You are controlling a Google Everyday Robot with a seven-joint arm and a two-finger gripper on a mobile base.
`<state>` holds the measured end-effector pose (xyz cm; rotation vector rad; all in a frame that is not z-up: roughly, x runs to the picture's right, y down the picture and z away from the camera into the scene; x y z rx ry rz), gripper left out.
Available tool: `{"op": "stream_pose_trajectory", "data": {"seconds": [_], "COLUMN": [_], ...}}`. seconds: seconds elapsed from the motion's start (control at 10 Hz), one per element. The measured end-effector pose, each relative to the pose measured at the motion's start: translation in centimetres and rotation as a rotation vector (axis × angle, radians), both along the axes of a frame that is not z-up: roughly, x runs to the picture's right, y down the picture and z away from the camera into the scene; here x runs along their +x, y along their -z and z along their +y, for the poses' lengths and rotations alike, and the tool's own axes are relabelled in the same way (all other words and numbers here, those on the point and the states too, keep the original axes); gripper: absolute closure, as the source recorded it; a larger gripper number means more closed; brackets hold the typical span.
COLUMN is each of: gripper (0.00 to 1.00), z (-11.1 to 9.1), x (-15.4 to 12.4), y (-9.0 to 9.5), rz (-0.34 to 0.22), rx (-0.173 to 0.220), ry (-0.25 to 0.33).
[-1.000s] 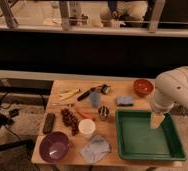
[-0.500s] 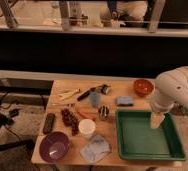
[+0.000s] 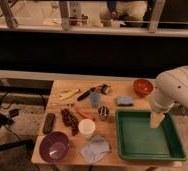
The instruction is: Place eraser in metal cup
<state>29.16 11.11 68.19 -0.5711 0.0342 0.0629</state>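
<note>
The eraser [image 3: 124,101], a small flat blue-grey block, lies on the wooden table [image 3: 112,87] just left of the orange bowl. The metal cup [image 3: 103,112], small and shiny, stands upright near the table's middle, a little left of and nearer than the eraser. My gripper [image 3: 157,120] hangs from the white arm [image 3: 174,90] over the far right part of the green tray. It is open with nothing in it. It sits to the right of both eraser and cup, touching neither.
A green tray [image 3: 132,142] fills the table's right front. An orange bowl [image 3: 143,86] stands at the back right. A white paper cup [image 3: 87,128], a wrinkled blue-grey cloth [image 3: 95,148], a purple bowl [image 3: 55,146], a black remote [image 3: 49,123] and a pale blue upright piece [image 3: 95,99] crowd the left half.
</note>
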Motion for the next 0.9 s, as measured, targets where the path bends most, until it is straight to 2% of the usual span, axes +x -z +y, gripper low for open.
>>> {"op": "stream_pose_trajectory", "data": {"seconds": [0.5,0.9], "gripper": [0.20,0.20], "z": [-0.3,-1.6], "x": [0.1,-0.4], "y": [-0.8,-3.8], "rz": [-0.004,-0.014], "rx": [-0.001,0.005], "ry": [0.000,0.030]}}
